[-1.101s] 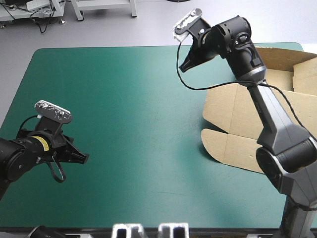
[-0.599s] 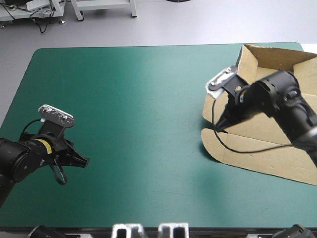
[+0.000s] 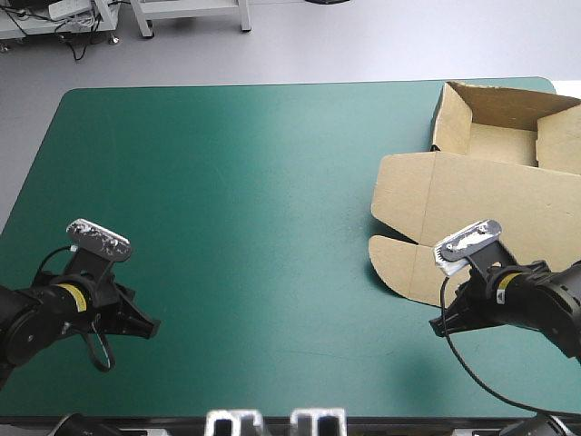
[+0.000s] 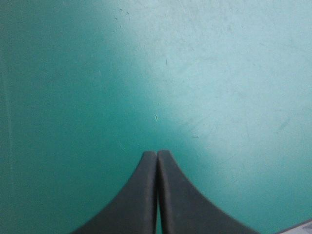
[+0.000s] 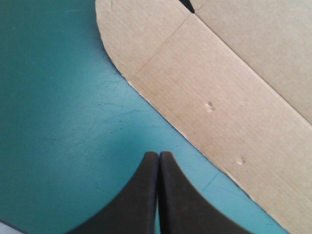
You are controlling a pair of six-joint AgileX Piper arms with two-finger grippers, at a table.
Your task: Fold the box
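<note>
The table [image 3: 227, 182], teal-green cover scuffed but bare, leaves wide free room left of the box [image 3: 472, 209], which sits at its right side, far walls raised, near flaps flat. The right gripper [image 3: 438, 328], fingers pressed together, hangs just off the near rounded flap; it should probably open and slide under that edge. The left gripper [image 3: 148, 324], likewise pressed together, hovers well apart
</note>
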